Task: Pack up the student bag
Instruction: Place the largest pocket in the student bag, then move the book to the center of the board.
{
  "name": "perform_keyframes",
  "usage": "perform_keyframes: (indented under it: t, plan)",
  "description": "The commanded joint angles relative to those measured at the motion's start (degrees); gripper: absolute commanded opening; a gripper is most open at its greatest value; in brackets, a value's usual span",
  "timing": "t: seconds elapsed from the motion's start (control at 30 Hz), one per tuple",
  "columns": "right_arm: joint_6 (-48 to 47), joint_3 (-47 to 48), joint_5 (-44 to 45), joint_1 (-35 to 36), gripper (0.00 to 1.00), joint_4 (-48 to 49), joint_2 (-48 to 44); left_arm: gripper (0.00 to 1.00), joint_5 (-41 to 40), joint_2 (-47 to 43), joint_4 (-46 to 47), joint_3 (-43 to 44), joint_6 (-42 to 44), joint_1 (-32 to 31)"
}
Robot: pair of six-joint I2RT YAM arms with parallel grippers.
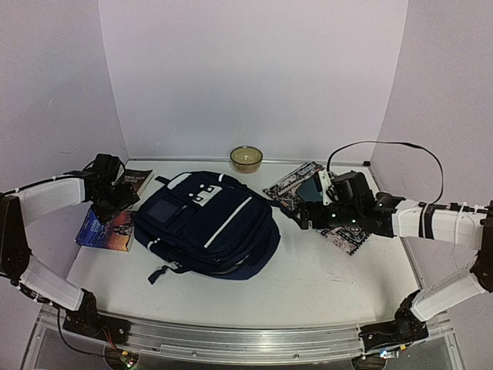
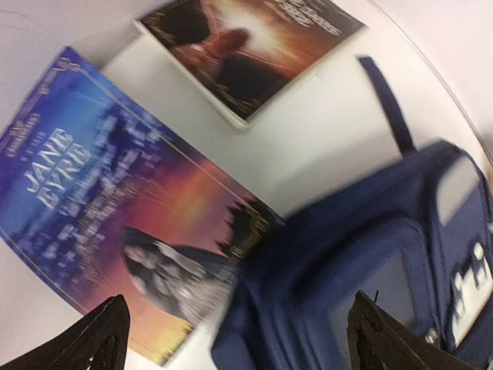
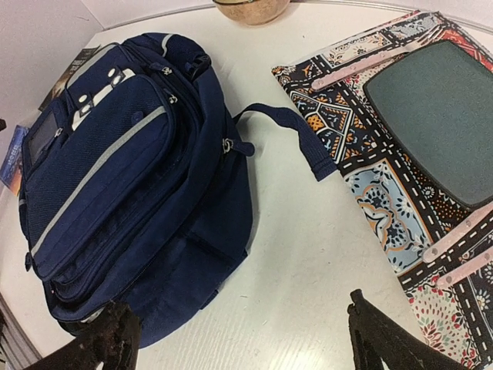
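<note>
Now | student bag point(image 1: 206, 223) ctr frame, flat, long axis upper-left to lower-right | books point(image 1: 106, 230) left, mat point(image 1: 348, 237) right, bare tabletop point(image 1: 323, 285) below | L gripper point(image 2: 235, 339) & R gripper point(image 3: 243, 339) spread, nothing held

Robot lab cell: plain pale walls point(image 1: 246, 77) boxing white table point(image 1: 323, 285), aluminium rail point(image 1: 231, 338) along front.

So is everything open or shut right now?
Backpack: lying flat, pockets look zipped shut.
Blue book: closed, cover up.
Dark book: closed, cover up.
Bowl: upright.
Patterned mat: flat, dark panel on it.
Left gripper: open, empty.
Right gripper: open, empty.
</note>
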Motion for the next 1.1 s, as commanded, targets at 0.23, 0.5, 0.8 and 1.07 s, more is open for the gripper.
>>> perform_keyframes:
  t: [0.23, 0.5, 0.8, 1.07]
  plan:
    - [-2.64, -1.93, 0.95, 0.24, 0.95, 1.39, -2.89, 0.99, -5.92, 20.28, -0.61, 13.40, 1.06, 6.61]
    - [-3.55, -3.14, -1.52, 0.24, 0.95, 2.42, -4.00, 0.93, -5.08, 34.57, -3.15, 19.83, 4.62, 6.55]
    - [-3.55, -3.08, -2.03, 0.24, 0.95, 2.38, -4.70, 0.89, 0.55, 34.60, -3.23, 7.90, 4.62, -4.66]
    - [-3.46, -1.79, -3.68, 0.24, 0.94, 2.32, -3.84, 0.85, 3.38, 28.66, -2.94, -1.07, -0.03, -18.26]
